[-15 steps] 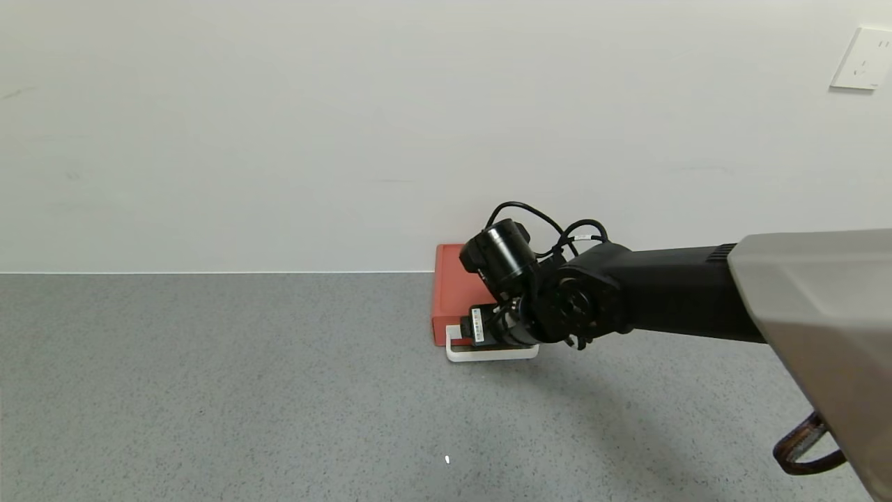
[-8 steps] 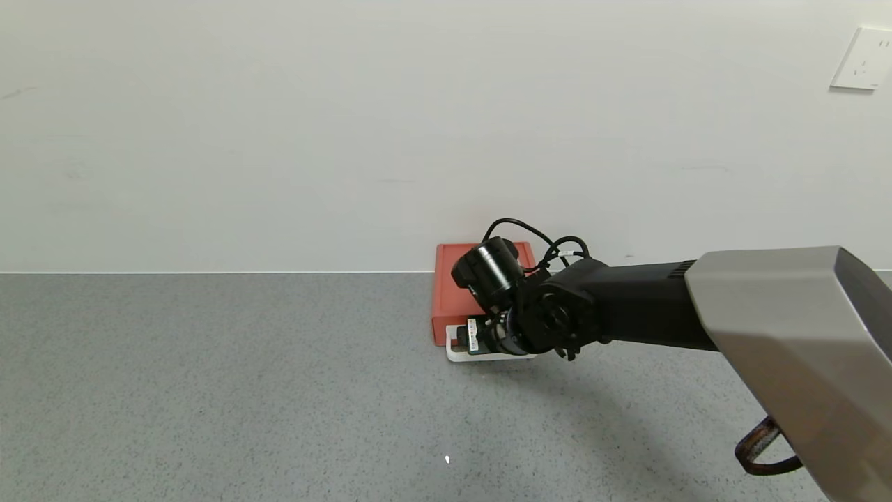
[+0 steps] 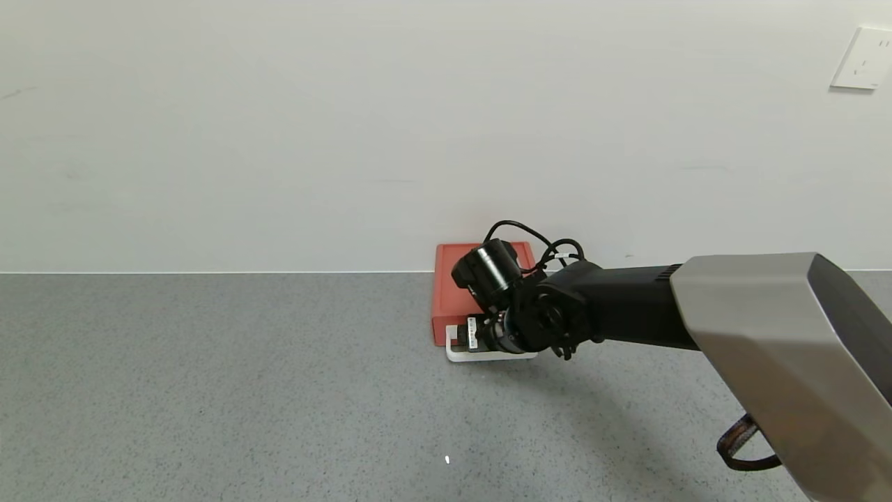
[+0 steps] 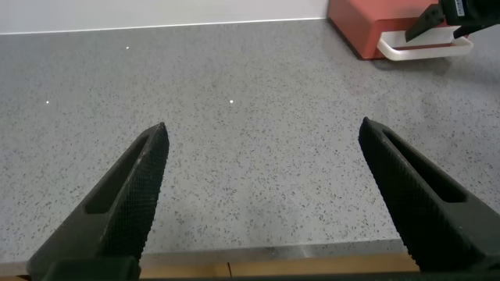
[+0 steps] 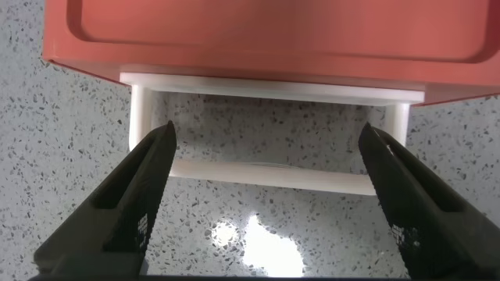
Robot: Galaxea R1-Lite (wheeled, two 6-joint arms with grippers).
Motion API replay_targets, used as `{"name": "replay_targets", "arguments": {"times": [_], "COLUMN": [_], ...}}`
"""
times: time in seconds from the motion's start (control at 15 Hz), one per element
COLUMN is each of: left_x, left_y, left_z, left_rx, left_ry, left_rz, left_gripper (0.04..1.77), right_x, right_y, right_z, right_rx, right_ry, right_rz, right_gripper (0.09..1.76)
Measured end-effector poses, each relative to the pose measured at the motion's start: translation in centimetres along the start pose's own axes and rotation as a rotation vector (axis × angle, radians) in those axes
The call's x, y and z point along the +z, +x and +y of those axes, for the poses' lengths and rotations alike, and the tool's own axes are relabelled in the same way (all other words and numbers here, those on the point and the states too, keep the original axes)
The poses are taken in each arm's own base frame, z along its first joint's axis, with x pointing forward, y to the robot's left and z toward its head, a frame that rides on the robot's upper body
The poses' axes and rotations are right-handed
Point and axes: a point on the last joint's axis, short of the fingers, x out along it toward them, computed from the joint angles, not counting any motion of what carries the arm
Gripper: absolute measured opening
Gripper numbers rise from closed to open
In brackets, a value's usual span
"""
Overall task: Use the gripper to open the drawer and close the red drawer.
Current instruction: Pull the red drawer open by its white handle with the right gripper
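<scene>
The drawer (image 3: pixel 456 293) is a flat orange-red box on the grey table, against the white wall. Its white loop handle (image 3: pixel 454 355) points toward me. My right gripper (image 3: pixel 474 337) is low over the handle, fingers open. In the right wrist view the open gripper (image 5: pixel 267 130) straddles the handle's front bar (image 5: pixel 266 176), one finger near each end, with the drawer (image 5: pixel 258 31) just beyond; its tray looks pushed in. My left gripper (image 4: pixel 263 126) is open and empty, well above the table far from the drawer (image 4: pixel 355 27).
The white wall stands right behind the drawer. A wall socket (image 3: pixel 864 59) is at the upper right. The table's front edge (image 4: pixel 234 265) lies under my left gripper. A brown strap (image 3: pixel 746 446) hangs under the right forearm.
My right arm has reached further forward and lowered, bringing the gripper down over the white handle. The drawer has not moved.
</scene>
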Motion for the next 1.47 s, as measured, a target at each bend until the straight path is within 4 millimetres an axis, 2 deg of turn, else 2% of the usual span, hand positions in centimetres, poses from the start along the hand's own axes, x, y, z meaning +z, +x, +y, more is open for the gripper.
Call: {"name": "replay_targets", "arguments": {"times": [0.8, 1.47], "left_x": [0.0, 0.0], "left_y": [0.0, 0.0], "left_z": [0.0, 0.0], "left_rx": [0.0, 0.0], "left_ry": [-0.003, -0.004], "left_rz": [0.001, 0.001], "left_gripper": [1.75, 1.75], "right_x": [-0.9, -1.1], "right_y": [1.6, 1.1], "right_z": [0.4, 0.3], "right_rx": [-0.032, -0.003], "right_ry": [-0.014, -0.035], "right_rz": [0.007, 0.071], "right_gripper": [1.71, 1.71]}}
